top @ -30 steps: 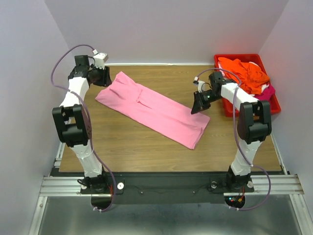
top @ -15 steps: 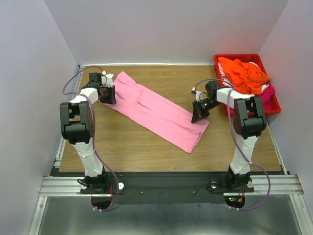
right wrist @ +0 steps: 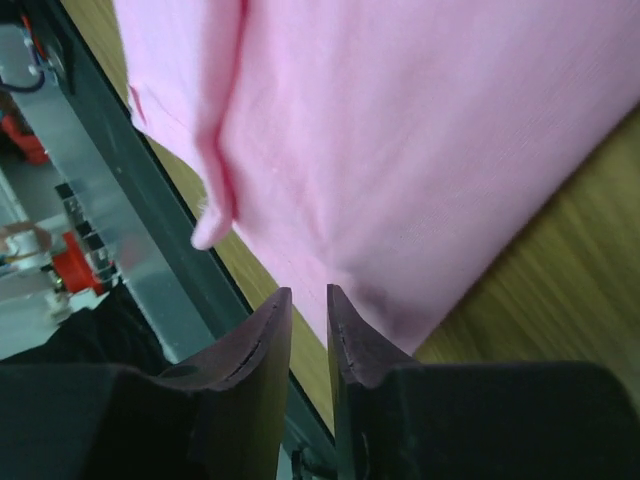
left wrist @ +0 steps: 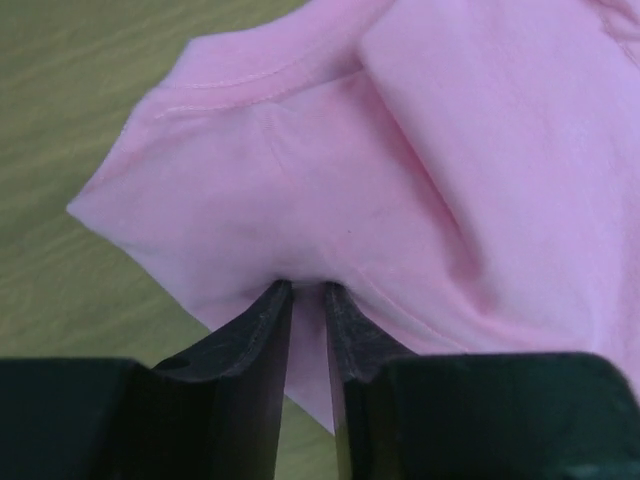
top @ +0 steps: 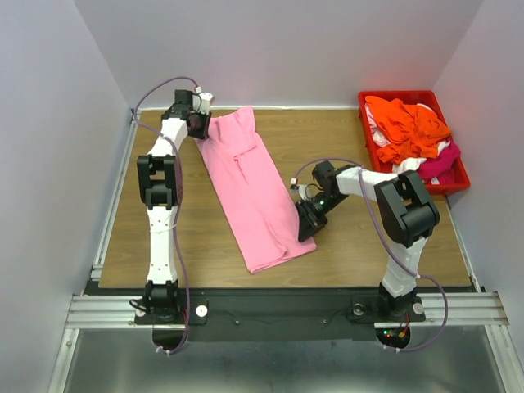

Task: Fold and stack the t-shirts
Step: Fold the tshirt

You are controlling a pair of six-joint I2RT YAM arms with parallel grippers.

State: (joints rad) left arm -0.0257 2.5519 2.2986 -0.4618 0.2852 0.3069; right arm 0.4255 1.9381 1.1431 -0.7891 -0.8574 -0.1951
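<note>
Lying on table (top: 368,246): pink t-shirt (top: 250,192), a long folded strip running from the far left toward the near edge
Left gripper (top: 199,124): fingers slightly apart on the shirt's far corner
Right gripper (top: 307,219): fingers nearly together at the shirt's near right edge; clamped or not, cannot tell
Red bin (top: 458,176): far right, holding orange t-shirt (top: 409,127), white t-shirt (top: 407,165), magenta t-shirt (top: 440,160)
</note>
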